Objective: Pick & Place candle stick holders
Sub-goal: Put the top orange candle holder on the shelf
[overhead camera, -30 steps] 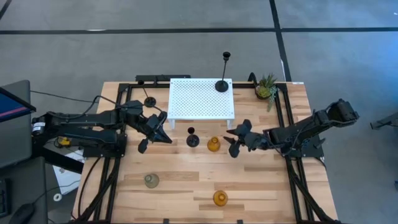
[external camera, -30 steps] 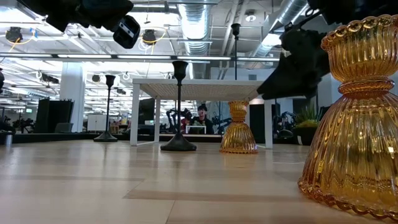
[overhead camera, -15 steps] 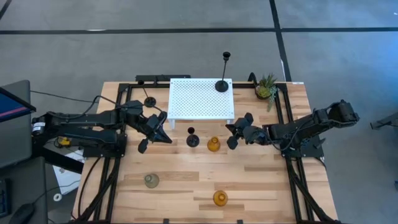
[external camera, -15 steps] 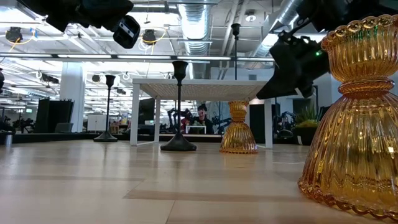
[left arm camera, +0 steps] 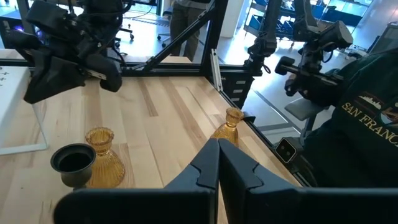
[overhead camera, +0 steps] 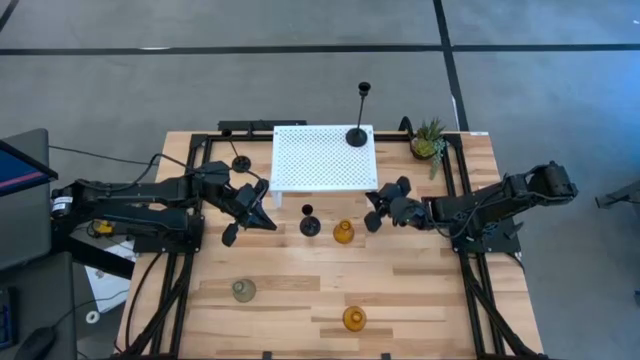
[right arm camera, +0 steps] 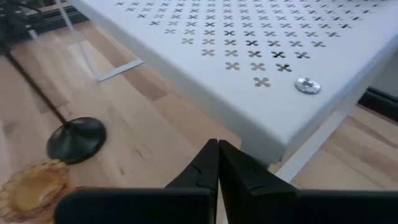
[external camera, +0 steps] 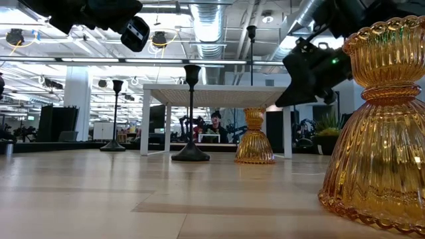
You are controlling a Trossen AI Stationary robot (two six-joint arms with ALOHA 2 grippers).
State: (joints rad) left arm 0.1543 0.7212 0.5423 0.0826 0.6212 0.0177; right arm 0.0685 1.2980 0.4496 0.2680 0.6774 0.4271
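starting with the desk (overhead camera: 420,290): wood top, black frame rails down both sides. white perforated stand (overhead camera: 323,158) sits at the far middle and is the landmark here. left arm (overhead camera: 130,205) waits off the stand's left side, left gripper (overhead camera: 250,215) pressed together, holding nothing. right arm (overhead camera: 490,205) reaches in from the other side, right gripper (overhead camera: 372,212) just off the stand's near right corner, fingers pressed together, empty. potted plant (overhead camera: 430,140) right of the stand, near the desk's far edge. candle stick holders: tallest black holder (overhead camera: 357,135) stands on the stand's far right corner. second black holder (overhead camera: 241,161) just left of the stand. short black holder (overhead camera: 309,224) just in front of the stand, amber glass holder (overhead camera: 343,233) right beside it. grey-green glass holder (overhead camera: 244,290) well in front of the stand, leftward. second amber holder (overhead camera: 354,319) well in front, near the desk's front edge.
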